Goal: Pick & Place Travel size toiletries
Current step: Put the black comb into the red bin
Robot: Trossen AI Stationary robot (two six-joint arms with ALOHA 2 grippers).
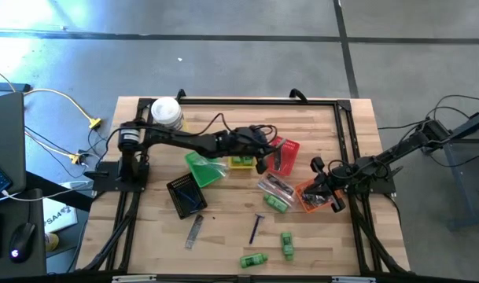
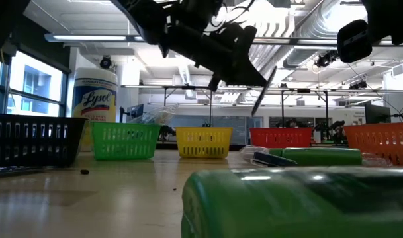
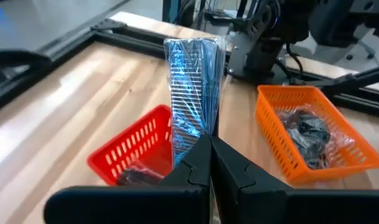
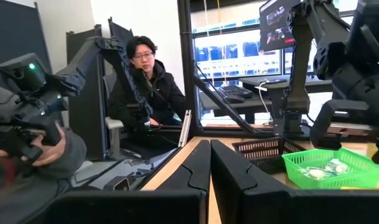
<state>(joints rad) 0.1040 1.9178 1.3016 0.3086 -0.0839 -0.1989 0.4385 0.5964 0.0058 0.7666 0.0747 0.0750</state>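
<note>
White canister (image 1: 167, 112): stands at the table's far left corner, yellow label facing the low view.
Black basket (image 1: 186, 194): left of centre, nearer the front than the green one.
Green basket (image 1: 203, 168): just beside the black basket, small wrapped pieces inside.
Grey comb (image 1: 194, 231): flat on the wood near the front edge.
Yellow basket (image 1: 241, 161): partly under the left arm.
Left gripper (image 3: 208, 146): over the red basket (image 3: 136, 149), fingers clamped on a wrapped comb (image 3: 192, 87) standing upright between them.
Blue razor (image 1: 256, 228): flat, right of the grey comb.
3 green bottles (image 1: 286, 244): 2 lying near the front edge, 1 just beside the orange basket.
Orange basket (image 3: 304, 127): right of the red one, dark wrapped items inside.
Right gripper (image 4: 209, 163): raised at the table's right side by the orange basket, fingers pressed together on nothing.
Person (image 4: 145, 81): seated off the table's front left corner.
</note>
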